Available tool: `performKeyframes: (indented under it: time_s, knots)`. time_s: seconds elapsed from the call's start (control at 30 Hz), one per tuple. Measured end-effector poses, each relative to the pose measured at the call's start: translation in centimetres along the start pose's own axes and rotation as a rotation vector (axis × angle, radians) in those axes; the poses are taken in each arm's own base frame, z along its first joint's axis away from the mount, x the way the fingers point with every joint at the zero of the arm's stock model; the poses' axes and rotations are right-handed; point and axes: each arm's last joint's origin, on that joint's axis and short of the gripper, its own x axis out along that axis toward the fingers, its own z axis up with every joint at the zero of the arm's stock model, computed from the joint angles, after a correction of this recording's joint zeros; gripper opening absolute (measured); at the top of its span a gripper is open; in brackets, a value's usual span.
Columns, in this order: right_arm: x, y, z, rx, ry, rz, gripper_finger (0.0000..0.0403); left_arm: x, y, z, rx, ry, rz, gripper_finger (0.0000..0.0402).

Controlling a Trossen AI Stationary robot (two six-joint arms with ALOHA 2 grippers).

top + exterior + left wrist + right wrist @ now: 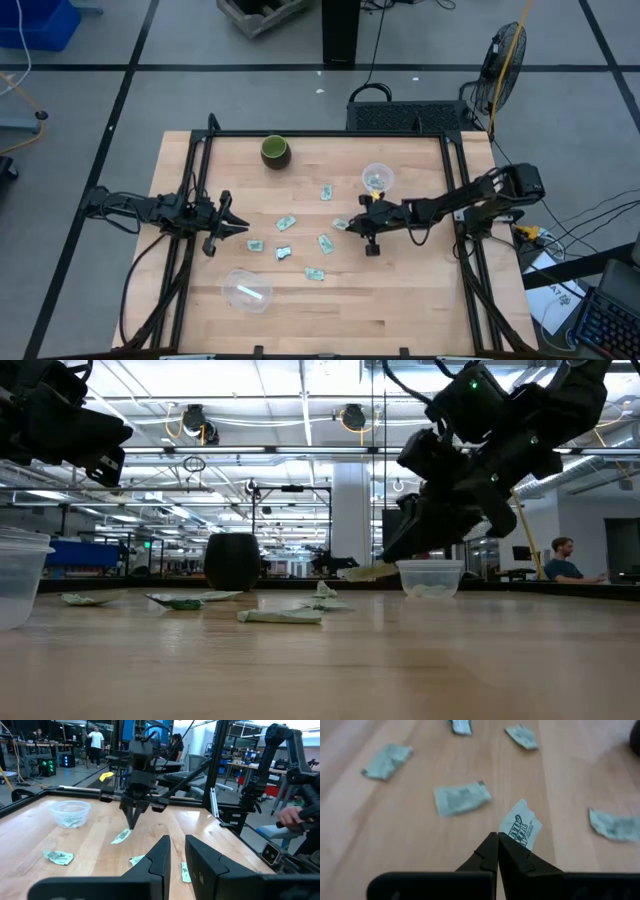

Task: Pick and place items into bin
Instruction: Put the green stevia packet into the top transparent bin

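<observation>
Several small pale green-and-white packets lie flat on the wooden table, among them a packet (286,222), a second packet (326,242) and a third packet (315,272). My right gripper (352,222) is near the table's middle, shut on one packet (521,827). A clear cup (377,180) with packets inside stands just beyond it, toward the far edge. My left gripper (238,229) hovers open at the table's left side, touching nothing. My right gripper pinches one packet by its edge (512,835) between the two fingertips (492,851), coming from above and slanting down. The packet (120,836) hangs tilted below the fingers, lifted clear of the table.
A dark green cup (275,151) stands near the far edge. A second clear cup (247,290) stands toward the near left. Black frame rails (458,190) run along the table's sides. Bare wood lies along the near edge. People stand in the room behind.
</observation>
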Motion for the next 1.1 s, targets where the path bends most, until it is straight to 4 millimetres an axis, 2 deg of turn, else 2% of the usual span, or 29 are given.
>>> performKeyframes:
  time_s: [0.33, 0.53, 0.73, 0.93, 1.1]
  knots:
    - [-0.5, 2.6, 3.2, -0.042, -0.274, 0.105, 0.0, 0.0, 0.0, 0.0, 0.0, 0.0, 0.001, 0.0061]
    - [-0.6, 3.6, 4.4, -0.064, -0.308, 0.119, 0.0, 0.0, 0.0, 0.0, 0.0, 0.0, 0.0, 0.006]
    - [-0.8, 3.1, 4.2, -0.097, -0.213, -0.187, 0.0, 0.0, 0.0, 0.0, 0.0, 0.0, 0.001, 0.006]
    - [-0.8, 1.0, 3.2, -0.057, -0.081, -0.49, 0.0, 0.0, 0.0, 0.0, 0.0, 0.001, 0.0, 0.0061]
    - [-1.0, -1.0, 2.1, -0.003, 0.038, -0.627, 0.0, 0.0, 0.0, 0.0, 0.0, 0.001, 0.0, 0.006]
